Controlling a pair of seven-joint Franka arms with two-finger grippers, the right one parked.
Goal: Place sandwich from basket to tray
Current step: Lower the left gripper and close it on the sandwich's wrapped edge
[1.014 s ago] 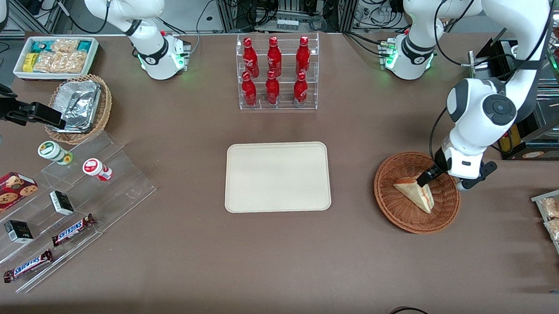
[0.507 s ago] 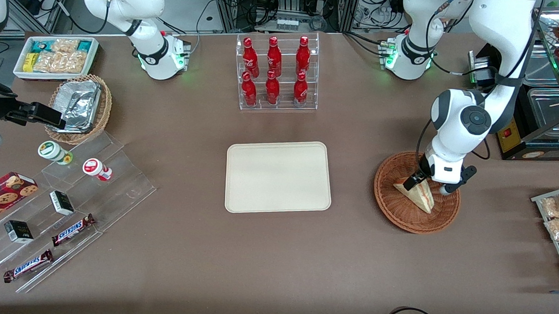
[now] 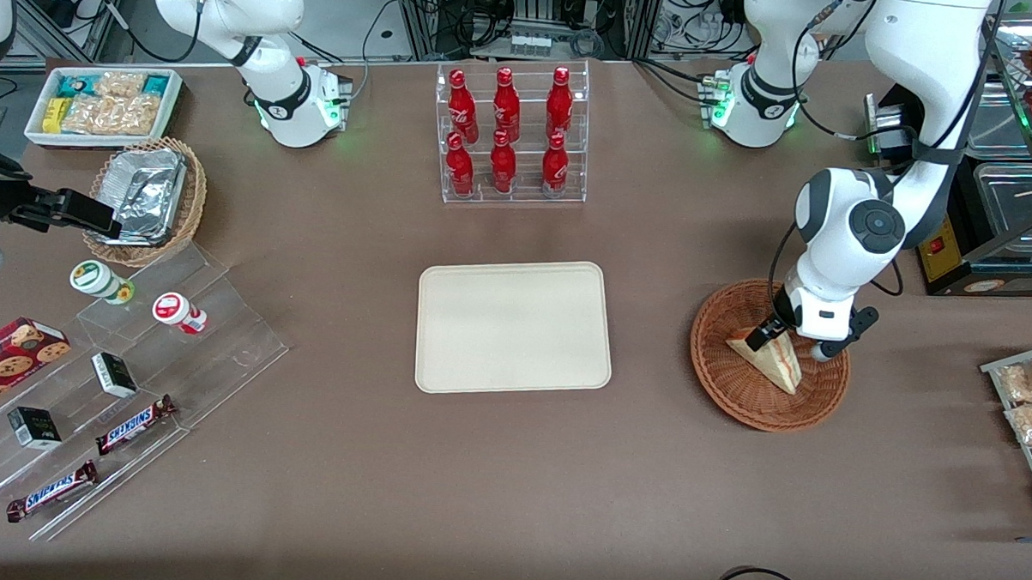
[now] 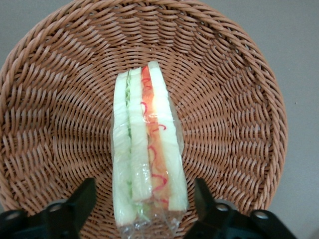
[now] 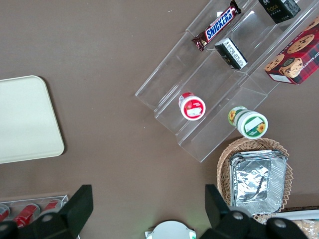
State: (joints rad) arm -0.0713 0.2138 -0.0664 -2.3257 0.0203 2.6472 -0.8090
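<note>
The triangular wedge sandwich (image 4: pixel 148 154) of pale bread, wrapped in clear film with green and red filling showing along its cut edge, lay in the round reddish-brown wicker basket (image 3: pixel 735 401), toward the working arm's end of the table. From the front it pointed its narrow tip at the front camera and its broader end toward the arm. In the wrist view its long axis ran straight out from between the two black fingers (image 4: pixel 75 204), with one finger to each side of the bread and a visible gap on both sides.

So the pincer (image 3: pixel 776 336) stood wide open and held nothing. It was over the basket, straddling the broad end of the sandwich, though I could not tell whether the fingertips touched the wicker. I judged that closing would press the two flat bread faces together, which looked the sensible way to take it.

The white arm came down steeply over the part of the basket rim farthest from the front camera, its wrist bent so the pincer pointed down and slightly toward the sandwich's tip.

The flat cream-beige rectangular tray (image 3: pixel 444 373) with rounded corners lay bare in the middle of the brown table (image 3: pixel 509 479), well apart from the basket toward the parked arm's end.
</note>
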